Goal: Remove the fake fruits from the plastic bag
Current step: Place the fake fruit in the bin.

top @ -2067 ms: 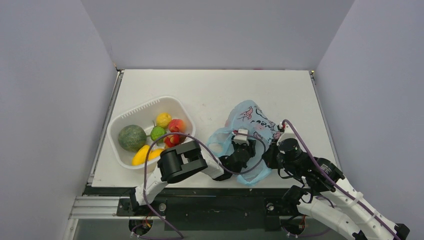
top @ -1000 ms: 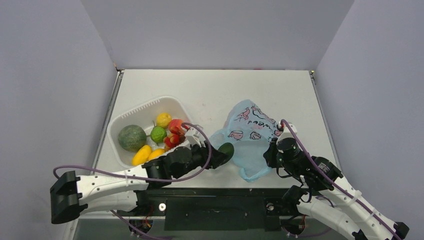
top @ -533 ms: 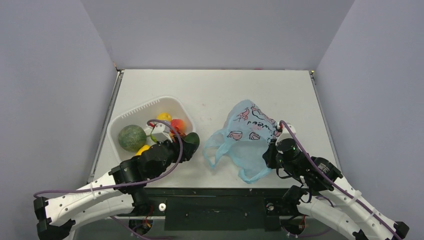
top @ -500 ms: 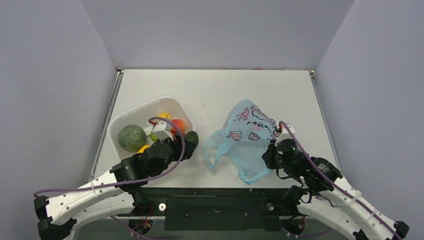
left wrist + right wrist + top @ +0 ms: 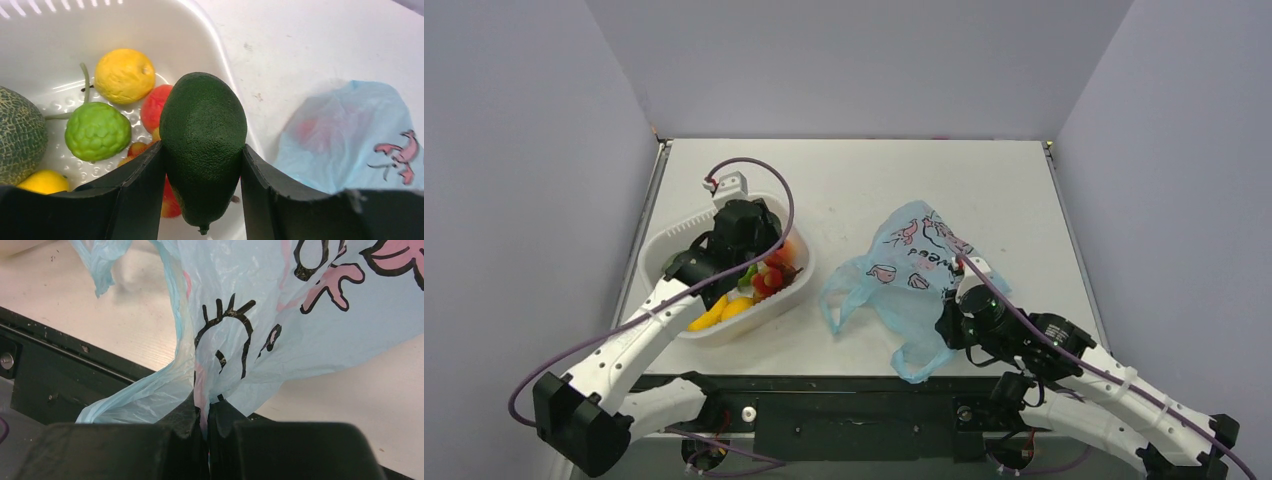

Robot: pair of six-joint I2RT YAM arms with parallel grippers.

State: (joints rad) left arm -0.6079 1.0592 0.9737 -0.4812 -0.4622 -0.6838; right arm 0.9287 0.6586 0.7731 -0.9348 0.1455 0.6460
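One dark green fruit (image 5: 202, 145) sits pinched between the left arm's (image 5: 639, 335) jaws, stalk end down, over the right rim of the one white tub (image 5: 150, 30) at the left of the top view. In the tub the left wrist view shows one netted melon (image 5: 20, 135), one lime-green bumpy fruit (image 5: 97, 131), two yellow pieces (image 5: 124, 75) and a peach-red one (image 5: 154, 106), with more red half hidden under the held fruit. One light-blue bag (image 5: 914, 270) lies crumpled right of centre. The right arm's (image 5: 1064, 350) jaws are pressed together on a fold of it, well above the bench near the front edge. The bench (image 5: 874, 175) is white and lightly scuffed, with pale lilac walls on three sides.
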